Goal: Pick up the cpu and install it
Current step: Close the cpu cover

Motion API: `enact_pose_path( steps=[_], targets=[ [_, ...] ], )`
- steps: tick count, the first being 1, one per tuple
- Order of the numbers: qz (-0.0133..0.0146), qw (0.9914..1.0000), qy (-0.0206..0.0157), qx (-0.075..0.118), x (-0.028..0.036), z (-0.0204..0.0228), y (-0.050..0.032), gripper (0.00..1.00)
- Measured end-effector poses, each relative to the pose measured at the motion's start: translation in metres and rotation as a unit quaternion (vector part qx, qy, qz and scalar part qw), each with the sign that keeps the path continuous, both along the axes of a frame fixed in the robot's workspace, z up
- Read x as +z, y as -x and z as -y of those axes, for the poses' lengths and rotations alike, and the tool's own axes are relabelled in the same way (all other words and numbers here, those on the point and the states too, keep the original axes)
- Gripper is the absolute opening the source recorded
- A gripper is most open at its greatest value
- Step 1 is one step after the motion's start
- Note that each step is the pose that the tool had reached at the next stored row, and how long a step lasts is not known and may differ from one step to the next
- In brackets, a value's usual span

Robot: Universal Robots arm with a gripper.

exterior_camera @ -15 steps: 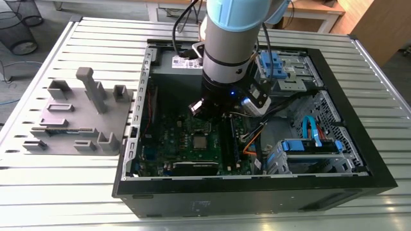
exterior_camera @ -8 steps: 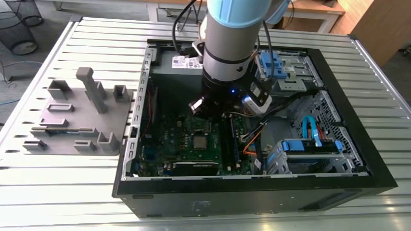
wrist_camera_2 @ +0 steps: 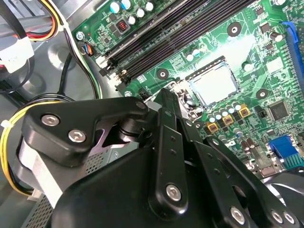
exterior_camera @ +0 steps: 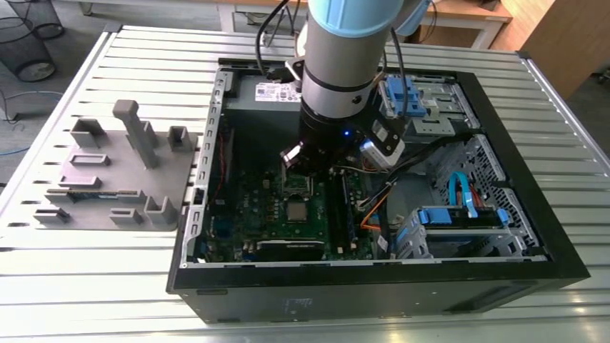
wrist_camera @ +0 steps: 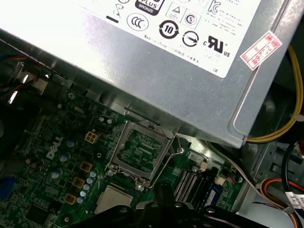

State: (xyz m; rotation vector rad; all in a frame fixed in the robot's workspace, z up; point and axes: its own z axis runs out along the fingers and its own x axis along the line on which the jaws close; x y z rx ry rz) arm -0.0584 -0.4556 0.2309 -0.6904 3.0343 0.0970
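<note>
Surface: silver slatted metal table [exterior_camera: 114, 286]. Black wire baskets [exterior_camera: 24, 43] and light wooden furniture [exterior_camera: 562, 36] stand on the floor behind it. On the table an open black computer case [exterior_camera: 381, 293] lies beside a grey moulded parts fixture [exterior_camera: 114, 179]. The grey robot arm [exterior_camera: 333, 64] covers part of the green motherboard [exterior_camera: 267, 214]. The small square silver cpu [wrist_camera_2: 214, 84] sits in its socket beside the raised silver hinged socket frame [wrist_camera: 140, 152]. The black gripper [wrist_camera_2: 167, 104] hangs near it; it is closed.
</note>
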Motion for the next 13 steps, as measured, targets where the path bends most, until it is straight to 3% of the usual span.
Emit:
enact_pose_path(
  steps=[11, 13],
  targets=[
    [0.0000, 1.00000, 0.0001, 0.000, -0.0013, -0.0025, -0.0008, 0.11],
    [-0.0007, 1.00000, 0.0021, 0.002, -0.0032, -0.0028, -0.0017, 0.11]
  ],
)
